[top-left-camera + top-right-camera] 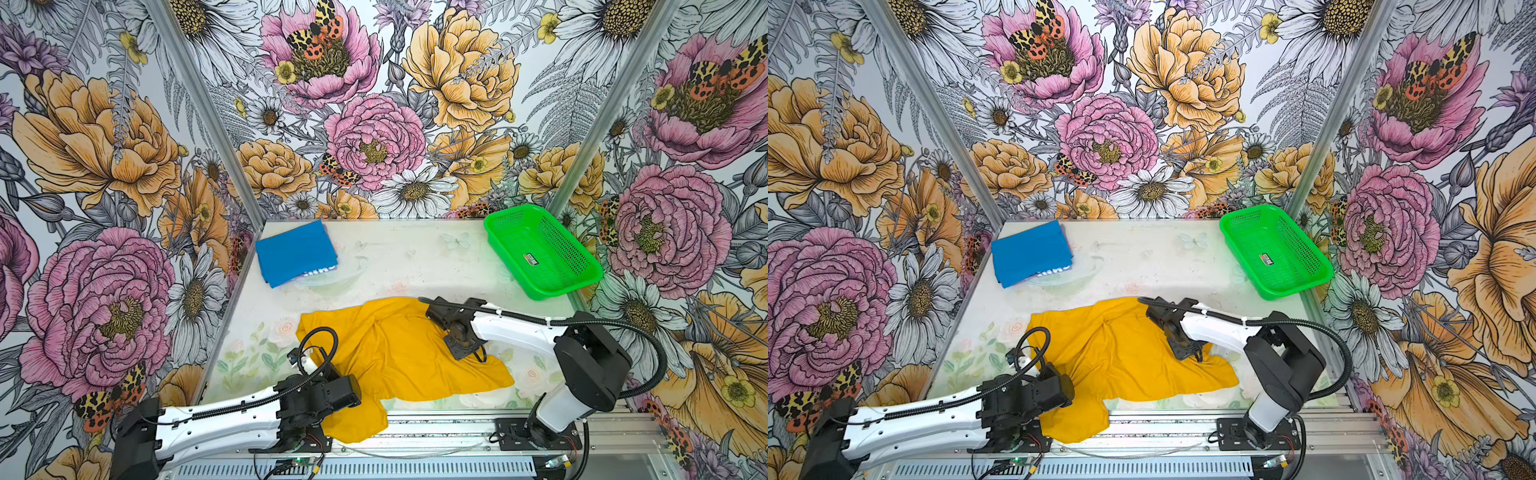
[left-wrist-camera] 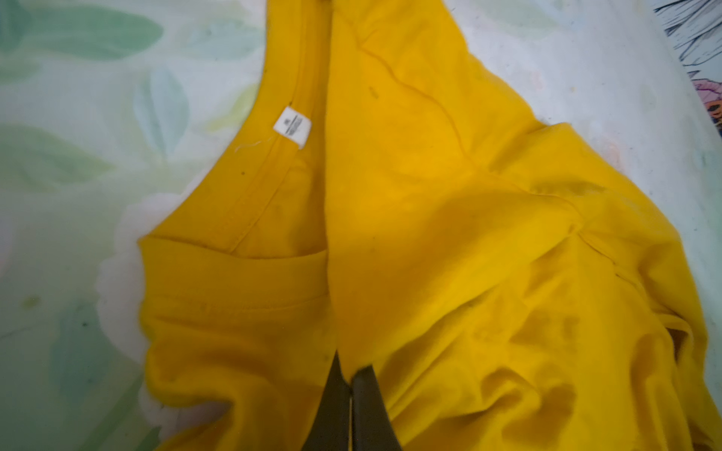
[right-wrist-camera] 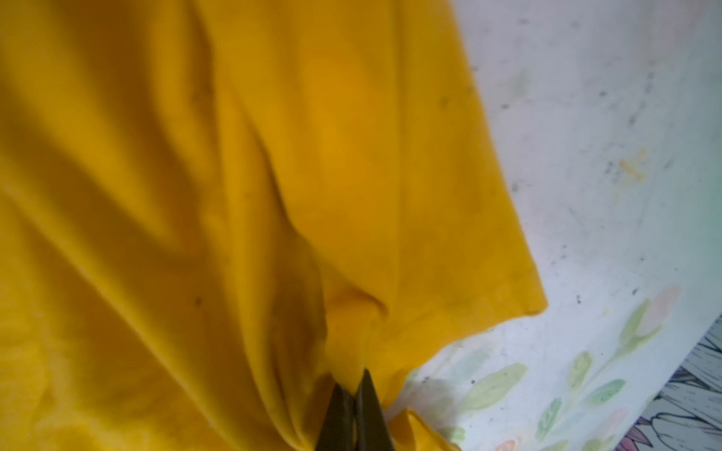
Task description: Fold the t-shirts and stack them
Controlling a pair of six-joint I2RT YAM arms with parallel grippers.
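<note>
A mustard-yellow t-shirt (image 1: 395, 345) (image 1: 1121, 353) lies crumpled across the front middle of the table in both top views. One corner hangs over the front edge. In the left wrist view my left gripper (image 2: 350, 369) is shut on a fold of this shirt (image 2: 429, 195), near the collar with its white label (image 2: 292, 127). In the right wrist view my right gripper (image 3: 353, 380) is shut on bunched yellow cloth (image 3: 273, 156) near a hem corner. The bright blue t-shirt (image 1: 295, 251) (image 1: 1030, 251) lies folded at the back left, away from both grippers.
A bright green perforated basket (image 1: 569, 249) (image 1: 1304, 249) stands empty at the back right. Floral walls close the table in on the left, back and right. A metal rail (image 1: 436, 432) with both arm bases runs along the front edge.
</note>
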